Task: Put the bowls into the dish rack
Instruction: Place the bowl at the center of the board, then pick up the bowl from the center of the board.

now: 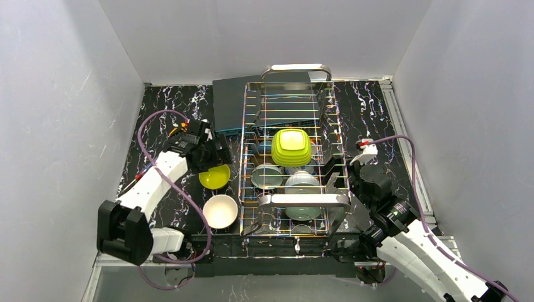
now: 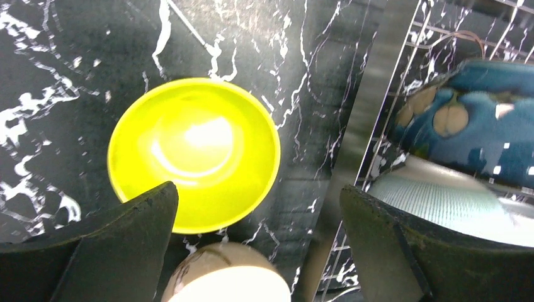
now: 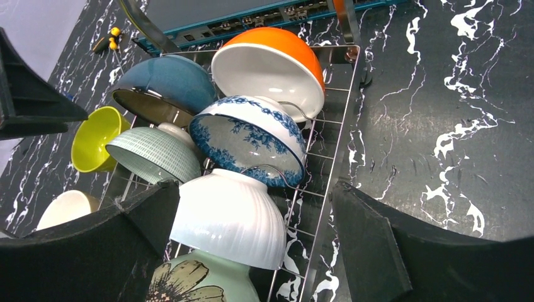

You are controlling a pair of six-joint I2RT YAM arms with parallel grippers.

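Note:
The steel wire dish rack (image 1: 305, 200) stands mid-table and holds several bowls, a lime squarish one (image 1: 291, 146) on top. Left of it on the table lie a lime-yellow round bowl (image 1: 215, 177) (image 2: 195, 154) and a beige bowl (image 1: 220, 211) (image 2: 227, 277). My left gripper (image 1: 211, 154) (image 2: 258, 192) hangs open just above the yellow bowl's edge, holding nothing. My right gripper (image 1: 365, 170) (image 3: 255, 189) is open at the rack's right side, over a white ribbed bowl (image 3: 233, 214), a blue-patterned bowl (image 3: 252, 138) and an orange-backed bowl (image 3: 271, 63).
A flat dark-teal box (image 1: 230, 104) lies behind the rack's far left corner. Also in the rack are a teal-blue bowl (image 3: 167, 82), a pale green ribbed bowl (image 3: 154, 154) and a pale green flowered bowl (image 3: 201, 280). White walls enclose the black marbled table.

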